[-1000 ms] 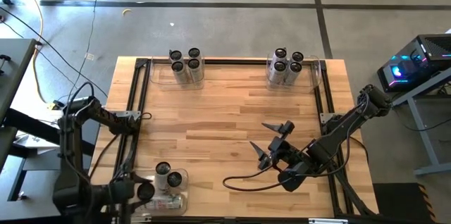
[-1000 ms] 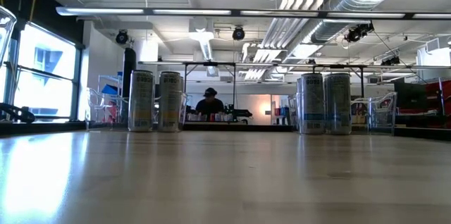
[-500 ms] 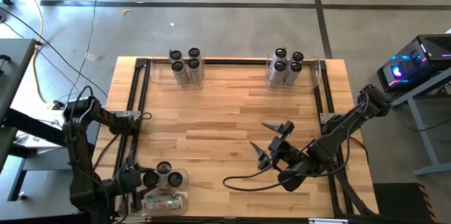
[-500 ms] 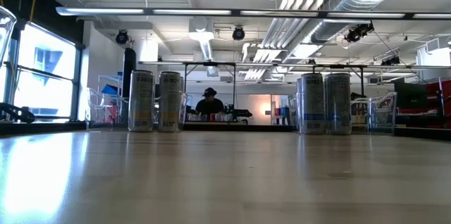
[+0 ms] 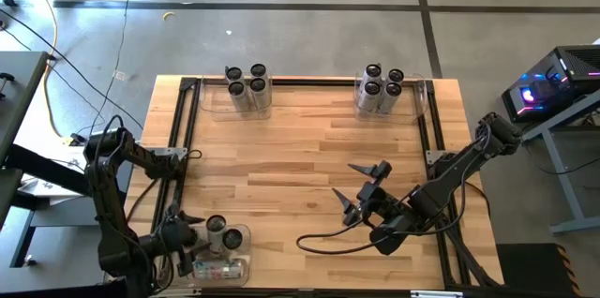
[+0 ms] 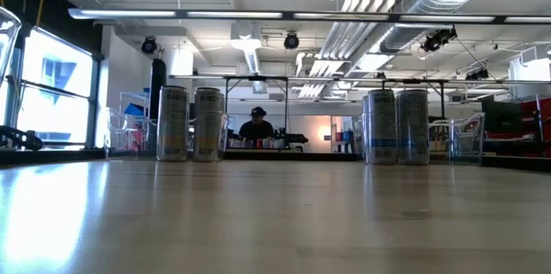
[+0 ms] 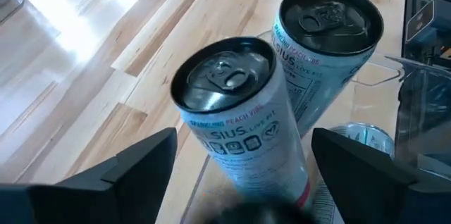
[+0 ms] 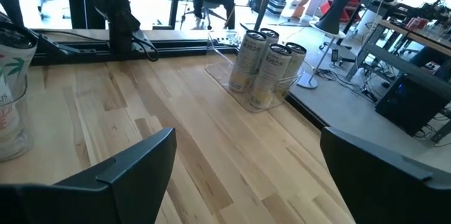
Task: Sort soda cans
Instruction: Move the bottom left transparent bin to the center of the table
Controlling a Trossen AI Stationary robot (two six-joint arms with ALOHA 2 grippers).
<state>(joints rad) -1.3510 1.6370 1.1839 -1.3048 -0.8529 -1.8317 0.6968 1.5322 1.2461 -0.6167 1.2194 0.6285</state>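
Wooden counter [image 5: 300, 148]: left pincer [image 7: 239, 160] gapes around the near can [image 7: 243, 122] by the near bin [image 5: 239, 265]; let go of it, then back away. Right pincer [image 5: 367, 190] waits open mid-counter.

Clear plastic bin [image 5: 242, 239] lay beside the left gripper; wooden table [image 5: 300, 157] spread beneath; a seated person [image 6: 256, 125] appeared beyond.

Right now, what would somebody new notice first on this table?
Probably the two bunches of four soda cans in clear bins at the far edge, one on the left, one on the right. Next, the left gripper, open around a leaning can at the near left corner.
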